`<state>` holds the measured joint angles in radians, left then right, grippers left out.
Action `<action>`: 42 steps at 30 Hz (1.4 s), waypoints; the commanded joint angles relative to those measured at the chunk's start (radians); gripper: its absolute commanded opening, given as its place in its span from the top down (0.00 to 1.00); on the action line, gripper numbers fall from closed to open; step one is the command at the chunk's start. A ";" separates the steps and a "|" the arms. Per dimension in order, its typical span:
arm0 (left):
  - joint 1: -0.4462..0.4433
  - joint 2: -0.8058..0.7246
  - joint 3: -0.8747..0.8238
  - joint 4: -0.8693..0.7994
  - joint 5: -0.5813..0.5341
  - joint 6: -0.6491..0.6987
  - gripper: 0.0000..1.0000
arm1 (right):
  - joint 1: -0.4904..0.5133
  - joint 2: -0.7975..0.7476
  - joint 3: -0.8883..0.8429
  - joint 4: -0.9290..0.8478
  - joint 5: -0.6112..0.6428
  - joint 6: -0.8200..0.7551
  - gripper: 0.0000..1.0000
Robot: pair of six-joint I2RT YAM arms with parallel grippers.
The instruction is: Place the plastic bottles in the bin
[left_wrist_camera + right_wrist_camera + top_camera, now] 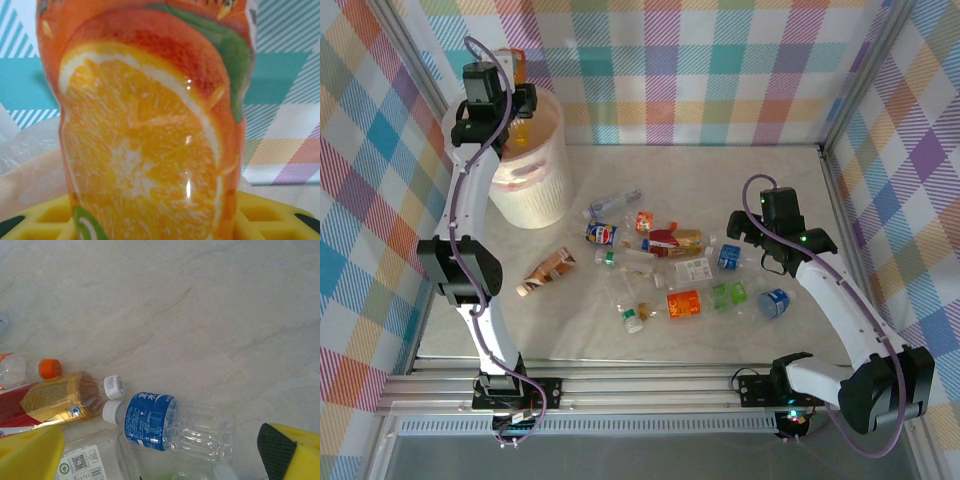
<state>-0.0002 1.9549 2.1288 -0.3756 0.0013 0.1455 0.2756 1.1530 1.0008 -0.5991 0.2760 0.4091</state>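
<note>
My left claw is opening around the orange-label bottle, whose printed orange slice stands upright between my yellow pads. In the top view this claw hangs high at the bin, which sits at the far left of the tabletop, and the bottle pokes up past my wrist toward the far rim. I judge the step in hand to be the drop. To do it well I want the whole bottle inside the rolled rim as I let go. From above I cannot tell whether its far end is over the mouth or beyond it. I would bring it toward the middle of the opening and tip it downward. Then I would spread the pads fully so the light plastic falls free and does not cling to one side.

My right claw is spread wide and holds nothing. It hovers above a blue-label bottle lying on its side. The other plastic bottles lie scattered mid-tabletop, well apart from the bin
</note>
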 commanded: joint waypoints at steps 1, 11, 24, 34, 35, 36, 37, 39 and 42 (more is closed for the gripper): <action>0.023 -0.013 -0.033 0.056 0.042 0.086 0.48 | 0.006 0.012 0.024 -0.012 -0.001 0.020 0.00; 0.078 -0.048 -0.213 0.089 0.116 0.123 0.45 | 0.007 0.040 0.039 -0.015 -0.006 0.021 0.00; 0.097 -0.022 -0.255 0.066 0.175 0.147 0.28 | 0.006 0.047 0.038 -0.014 -0.009 0.031 0.00; 0.096 -0.019 -0.231 0.043 0.199 0.126 0.23 | 0.006 0.037 0.041 -0.017 -0.006 0.027 0.00; 0.097 -0.023 -0.225 0.042 0.202 0.123 0.23 | 0.007 0.036 0.041 -0.018 -0.006 0.027 0.00; 0.097 -0.028 -0.220 0.040 0.204 0.118 0.23 | 0.006 0.034 0.041 -0.017 -0.005 0.027 0.00; 0.096 -0.034 -0.214 0.037 0.209 0.111 0.23 | 0.006 0.033 0.041 -0.018 -0.004 0.027 0.00; 0.097 -0.047 -0.202 0.034 0.216 0.098 0.22 | 0.007 0.031 0.041 -0.018 -0.004 0.027 0.00; 0.095 -0.075 -0.185 0.032 0.229 0.071 0.19 | 0.007 0.024 0.038 -0.016 -0.004 0.025 0.00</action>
<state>0.0868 1.9526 1.8961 -0.3397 0.1986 0.2516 0.2756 1.1904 1.0084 -0.6041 0.2760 0.4305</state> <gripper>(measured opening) 0.800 0.997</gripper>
